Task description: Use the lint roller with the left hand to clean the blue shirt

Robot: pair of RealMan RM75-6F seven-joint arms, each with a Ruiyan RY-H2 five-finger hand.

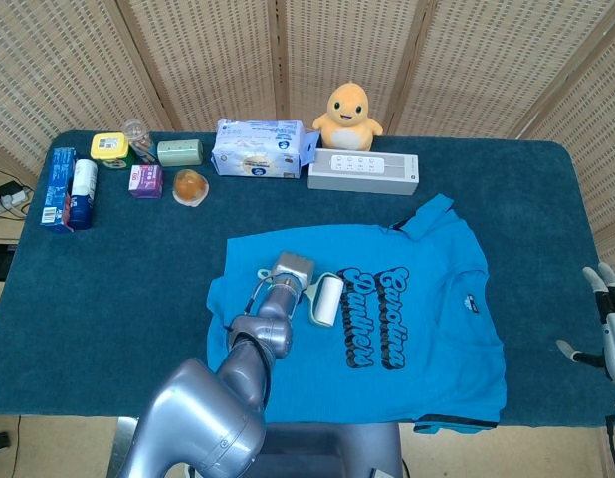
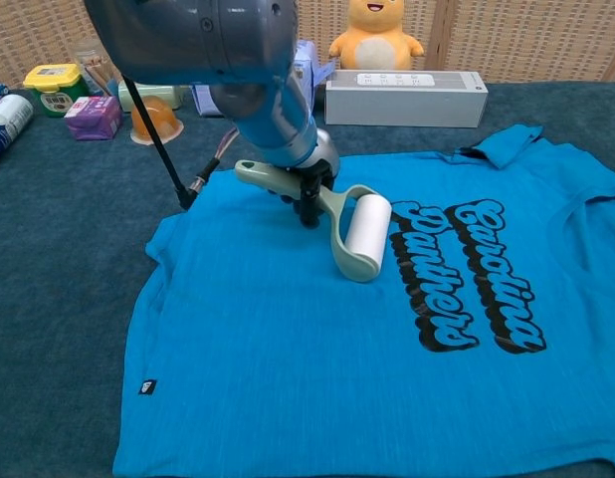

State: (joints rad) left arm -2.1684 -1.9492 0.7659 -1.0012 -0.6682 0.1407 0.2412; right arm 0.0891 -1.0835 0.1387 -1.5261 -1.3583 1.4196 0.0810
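The blue shirt lies spread flat on the tabletop, collar toward the far right, its dark lettering running across the chest. The left hand grips the handle of the lint roller, whose white roll rests on the fabric just left of the lettering, near the middle of the shirt. The right hand waits at the tabletop's right edge, fingers apart and holding nothing, well away from the shirt. This looks like the rolling step itself, mid-stroke across the chest. The wide left and near parts of the shirt, and the sleeves, probably still need passes, so the next move calls for steady downward pressure, the roll kept flat on the cloth, and a straight stroke that does not bunch the loose fabric.
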